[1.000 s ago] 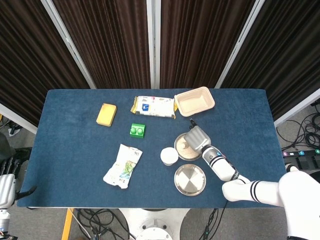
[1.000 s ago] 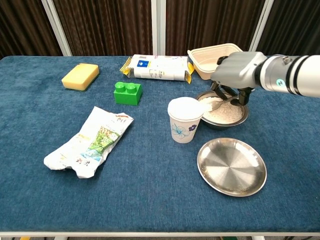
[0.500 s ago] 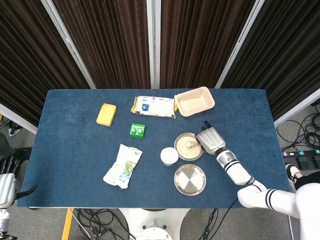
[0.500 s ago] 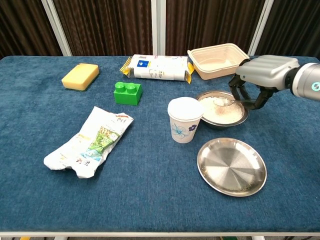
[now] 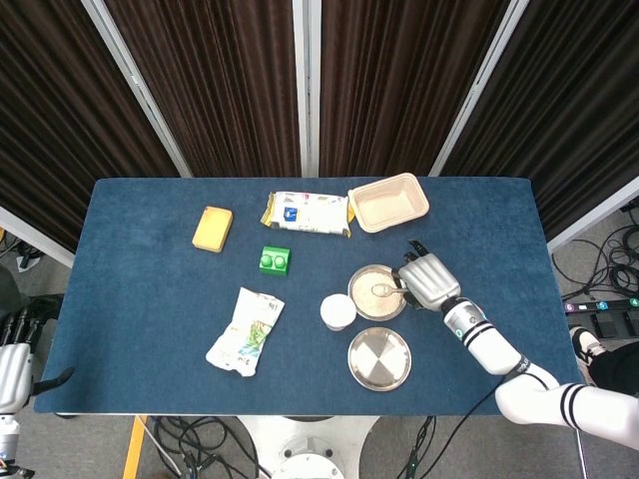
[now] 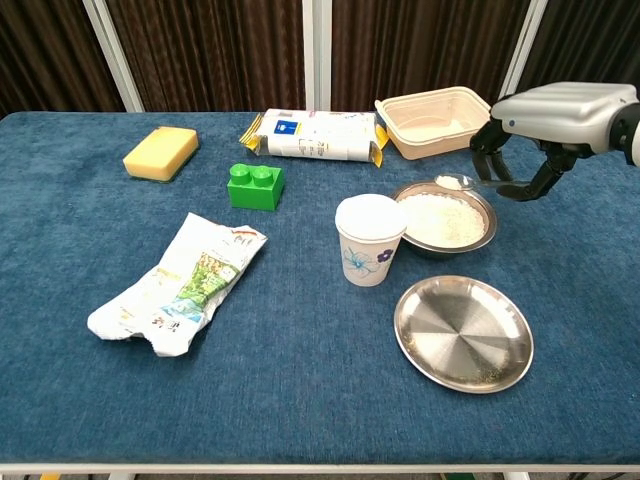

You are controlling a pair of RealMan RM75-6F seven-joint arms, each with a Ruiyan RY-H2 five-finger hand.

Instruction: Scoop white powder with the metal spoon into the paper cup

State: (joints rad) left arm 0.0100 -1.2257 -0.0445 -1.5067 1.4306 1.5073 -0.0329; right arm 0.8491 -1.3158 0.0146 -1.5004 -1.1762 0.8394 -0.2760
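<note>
A: What's the right hand (image 6: pixel 560 110) doing?
B: Gripping the spoon (image 6: pixel 470 183), its heaped tip above the bowl's (image 6: pixel 443 222) far rim.
A: And the cup (image 6: pixel 369 240)?
B: Left of the hand, beside the bowl on the table (image 6: pixel 300 380).

A shiny metal plate (image 6: pixel 463 333) and metal bowl (image 6: pixel 470 243) of matt white powder (image 6: pixel 443 219) sit beside a printed paper cup (image 6: pixel 369 240) on napped blue cloth (image 6: pixel 300 380).
</note>
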